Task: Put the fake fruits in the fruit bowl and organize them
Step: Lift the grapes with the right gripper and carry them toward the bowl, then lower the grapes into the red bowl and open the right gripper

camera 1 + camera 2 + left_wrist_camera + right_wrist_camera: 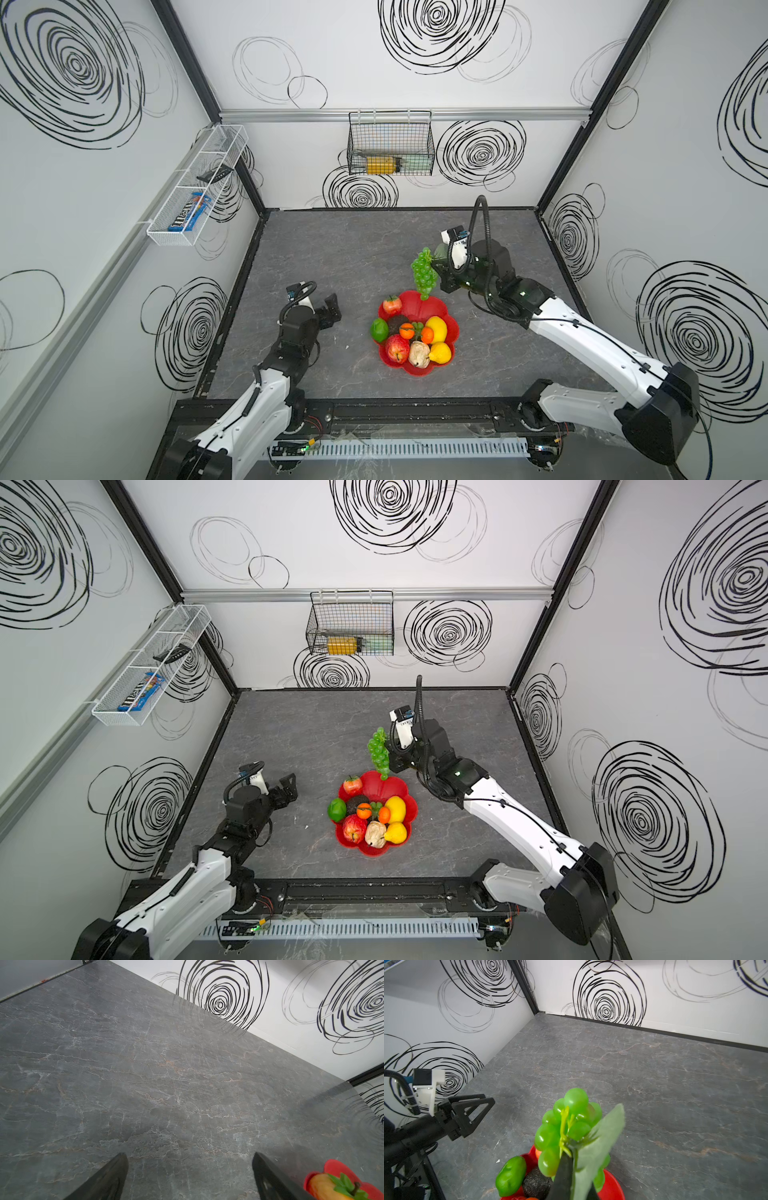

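The red scalloped fruit bowl sits mid-table. It holds several fake fruits: a lime, an avocado, red apples, lemons, two small oranges and a beige lumpy piece. My right gripper is shut on the stem end of the green grape bunch. The bunch hangs above the bowl's far rim. My left gripper stands open and empty left of the bowl.
A black wire basket hangs on the back wall and a white mesh tray on the left wall. The grey stone-look tabletop is walled on three sides. In the left wrist view the bowl's rim shows beside one finger.
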{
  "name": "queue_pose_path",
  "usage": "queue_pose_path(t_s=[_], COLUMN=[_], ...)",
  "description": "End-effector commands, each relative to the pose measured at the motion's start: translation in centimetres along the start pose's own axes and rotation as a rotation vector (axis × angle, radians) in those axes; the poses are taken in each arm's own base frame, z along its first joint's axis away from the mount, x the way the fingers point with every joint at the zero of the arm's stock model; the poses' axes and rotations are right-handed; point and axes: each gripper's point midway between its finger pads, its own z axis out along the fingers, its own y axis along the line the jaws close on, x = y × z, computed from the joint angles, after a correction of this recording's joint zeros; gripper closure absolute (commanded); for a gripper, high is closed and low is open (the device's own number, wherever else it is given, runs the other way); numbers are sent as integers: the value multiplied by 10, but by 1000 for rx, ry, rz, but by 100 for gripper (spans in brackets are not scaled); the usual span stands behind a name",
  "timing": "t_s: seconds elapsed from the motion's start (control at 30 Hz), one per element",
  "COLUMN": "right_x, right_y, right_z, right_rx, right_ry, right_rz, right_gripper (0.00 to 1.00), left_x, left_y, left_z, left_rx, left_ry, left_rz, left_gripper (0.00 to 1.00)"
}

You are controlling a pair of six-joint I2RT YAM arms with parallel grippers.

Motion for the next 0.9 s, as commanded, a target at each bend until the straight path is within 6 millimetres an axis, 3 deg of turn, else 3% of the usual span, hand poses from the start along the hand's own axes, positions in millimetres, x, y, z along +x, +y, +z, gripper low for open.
queue_pose_path(t_s=[0.0, 0.4, 0.87], right_x=[-8, 19, 54], right_y=[13, 25, 16], right_z=[4, 30, 45], right_rx=[-34, -30, 26], right_ry=[-41, 4, 80], right_rz=[11, -7, -3], right_gripper=[100, 100, 100], left_x=[-6, -6, -5], left_y=[-3, -2, -2], left_z=[0, 0, 1], left_rx=[22, 25, 28], left_ry=[-30, -28, -26], left_rz=[-24, -27, -30], left_gripper=[3, 3, 3])
